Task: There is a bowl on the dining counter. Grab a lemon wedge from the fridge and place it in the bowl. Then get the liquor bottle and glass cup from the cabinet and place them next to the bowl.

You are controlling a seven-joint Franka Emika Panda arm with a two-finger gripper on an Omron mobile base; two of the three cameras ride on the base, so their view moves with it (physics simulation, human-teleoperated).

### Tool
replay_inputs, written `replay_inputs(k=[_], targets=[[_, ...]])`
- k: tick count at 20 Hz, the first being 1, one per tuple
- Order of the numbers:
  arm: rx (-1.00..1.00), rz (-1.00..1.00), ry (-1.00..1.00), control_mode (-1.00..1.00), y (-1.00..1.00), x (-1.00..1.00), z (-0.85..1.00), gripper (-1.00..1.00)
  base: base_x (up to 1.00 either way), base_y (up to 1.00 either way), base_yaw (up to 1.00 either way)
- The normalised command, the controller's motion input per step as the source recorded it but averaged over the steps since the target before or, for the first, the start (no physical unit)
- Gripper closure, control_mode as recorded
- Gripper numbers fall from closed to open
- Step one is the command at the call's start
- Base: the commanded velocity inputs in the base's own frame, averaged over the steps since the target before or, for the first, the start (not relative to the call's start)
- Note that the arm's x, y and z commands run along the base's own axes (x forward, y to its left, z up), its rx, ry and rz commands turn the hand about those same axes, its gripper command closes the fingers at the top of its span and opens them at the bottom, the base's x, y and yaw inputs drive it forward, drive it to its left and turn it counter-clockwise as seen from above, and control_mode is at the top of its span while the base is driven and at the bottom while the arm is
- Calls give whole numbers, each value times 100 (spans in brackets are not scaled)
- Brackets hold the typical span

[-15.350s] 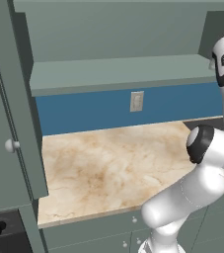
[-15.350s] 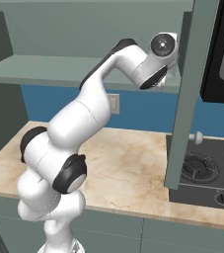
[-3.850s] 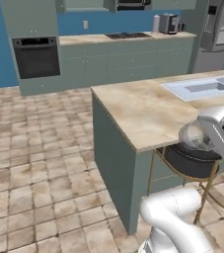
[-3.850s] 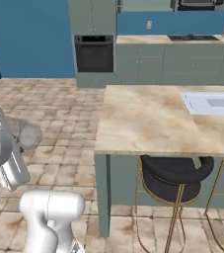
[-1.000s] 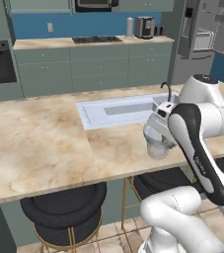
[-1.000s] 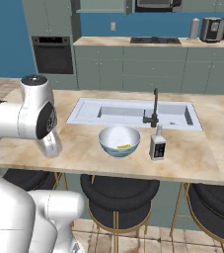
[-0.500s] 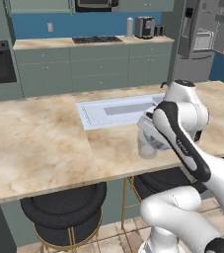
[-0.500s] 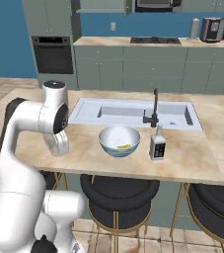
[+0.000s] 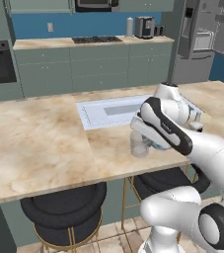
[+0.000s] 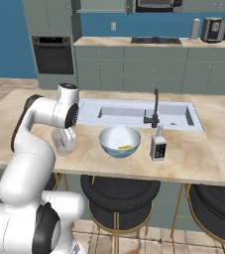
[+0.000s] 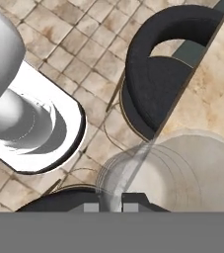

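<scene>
Lately moved: glass cup [image 9: 139, 144], clear tumbler, pinched by its rim in the nearly closed jaws of the gripper [image 11: 112, 201]; the arm had moved it slightly over the near left of the dining counter [image 10: 193, 158] at about the same height within the last second. It sat at, or just above, the marbled surface near the counter's front edge; contact could not be told. In the right base view the cup [image 10: 64, 141] stood left of the bowl [image 10: 119, 141], near it but apart.

Bowl: pale, round, on the counter in front of the sink [image 10: 139, 114]; lemon wedge [image 10: 125, 147] lay inside it, so that step read as done.

Liquor bottle [image 10: 158, 144]: pale, dark label, upright just right of the bowl, already placed.

Judgement: the cup was the last item; with it brought beside the bowl, only the release and withdrawal seemed left.

Surroundings: black stools [image 10: 119, 190] under the counter's near edge; fridge [image 9: 205, 37] at far right with a door ajar.
</scene>
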Motion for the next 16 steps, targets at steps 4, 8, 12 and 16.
replay_inputs(k=[4, 8, 12, 16], targets=[[1, 0, 11, -100, 12, 57, -29, 100, 0, 0, 0], [0, 0, 8, -100, 7, 36, -35, 100, 0, 0, 0], [0, 0, 3, -100, 2, 23, -33, 100, 0, 0, 0], [0, -2, 2, -100, 1, 21, -29, 100, 0, 0, 0]])
